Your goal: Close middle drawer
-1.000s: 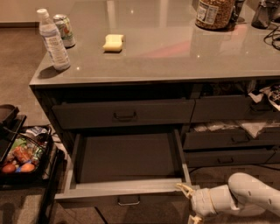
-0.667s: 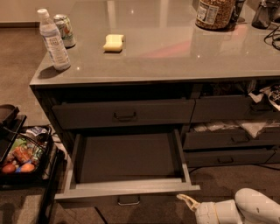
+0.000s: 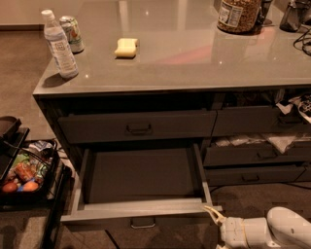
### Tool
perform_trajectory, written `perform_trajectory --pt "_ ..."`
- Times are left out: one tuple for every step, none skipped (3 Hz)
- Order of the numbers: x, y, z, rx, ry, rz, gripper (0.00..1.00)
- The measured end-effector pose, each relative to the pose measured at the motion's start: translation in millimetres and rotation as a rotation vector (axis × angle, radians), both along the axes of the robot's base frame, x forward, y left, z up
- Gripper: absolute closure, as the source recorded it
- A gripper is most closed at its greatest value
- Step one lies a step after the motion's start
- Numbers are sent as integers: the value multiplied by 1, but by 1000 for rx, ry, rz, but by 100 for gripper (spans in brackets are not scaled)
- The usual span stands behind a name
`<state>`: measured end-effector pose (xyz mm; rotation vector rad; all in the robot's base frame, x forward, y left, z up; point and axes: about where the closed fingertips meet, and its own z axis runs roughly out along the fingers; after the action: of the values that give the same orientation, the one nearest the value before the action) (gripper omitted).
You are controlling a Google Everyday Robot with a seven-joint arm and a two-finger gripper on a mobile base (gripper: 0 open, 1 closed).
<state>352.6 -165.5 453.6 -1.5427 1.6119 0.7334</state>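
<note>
The middle drawer stands pulled far out from the left half of the dark cabinet. Its inside is dark and nothing shows in it. Its light grey rim faces me, and its small handle shows just below the rim. The top drawer above it is shut. My gripper is at the bottom right, on the end of the white arm. Its tip is right at the front right corner of the open drawer; I cannot tell if it touches.
On the grey countertop stand a water bottle, a can, a yellow sponge and a jar. A black cart with a basket of snacks stands left of the drawer. The right-hand drawers are ajar with clutter.
My gripper dropped down and away from the drawer's front right corner, then came back up to that corner. The drawer has not moved.
</note>
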Motion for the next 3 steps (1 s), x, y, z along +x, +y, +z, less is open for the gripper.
perform_trajectory --pt "0 0 0 0 0 0 0" --pt "0 0 0 0 0 0 18" --pt "0 0 0 0 0 0 41"
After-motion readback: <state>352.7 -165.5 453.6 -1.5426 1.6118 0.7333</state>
